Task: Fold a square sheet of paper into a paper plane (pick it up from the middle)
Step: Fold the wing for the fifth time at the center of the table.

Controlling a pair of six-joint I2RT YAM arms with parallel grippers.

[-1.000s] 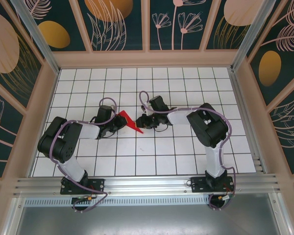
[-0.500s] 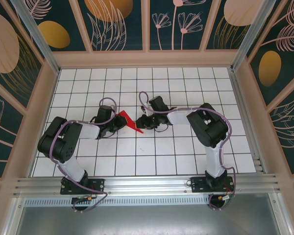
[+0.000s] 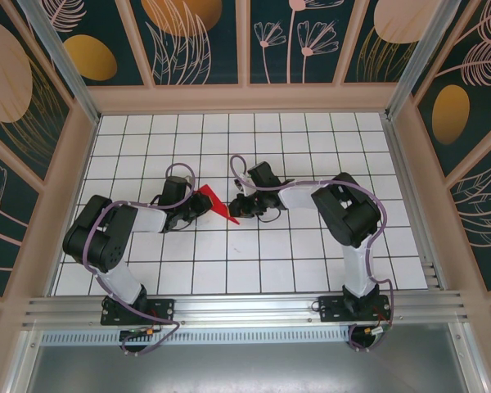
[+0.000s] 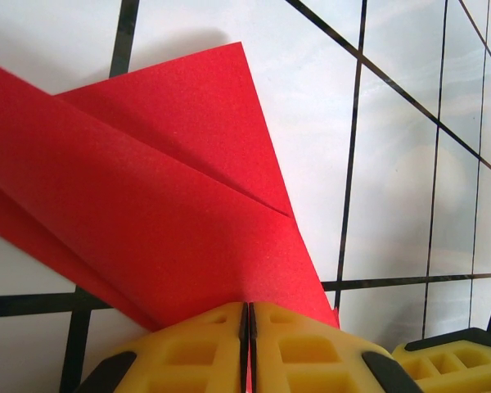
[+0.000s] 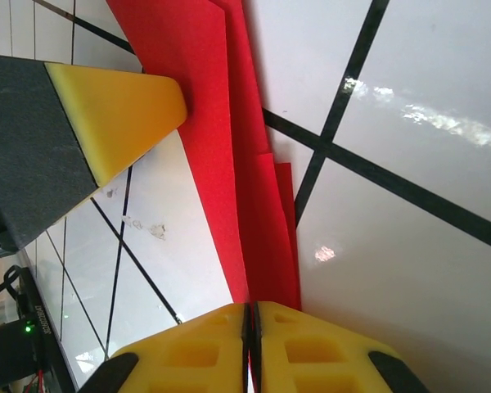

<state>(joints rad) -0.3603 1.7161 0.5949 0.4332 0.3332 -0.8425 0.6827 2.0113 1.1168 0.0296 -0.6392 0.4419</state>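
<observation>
The sheet of paper, red and already folded into a narrow pointed shape with layered creases, lies at mid-table between the 2 arms, on the white grid table. The left gripper pinches 1 end; in the left wrist view its pads are pressed together on the paper edge. The right gripper pinches the opposite end, its pads likewise closed on the layers. Judged step: sharpening a lengthwise crease. Hold both pinches firm, apply equal tension along the fold line, align the layered edges before pressing, and avoid twisting, which could tear or skew the paper.
</observation>
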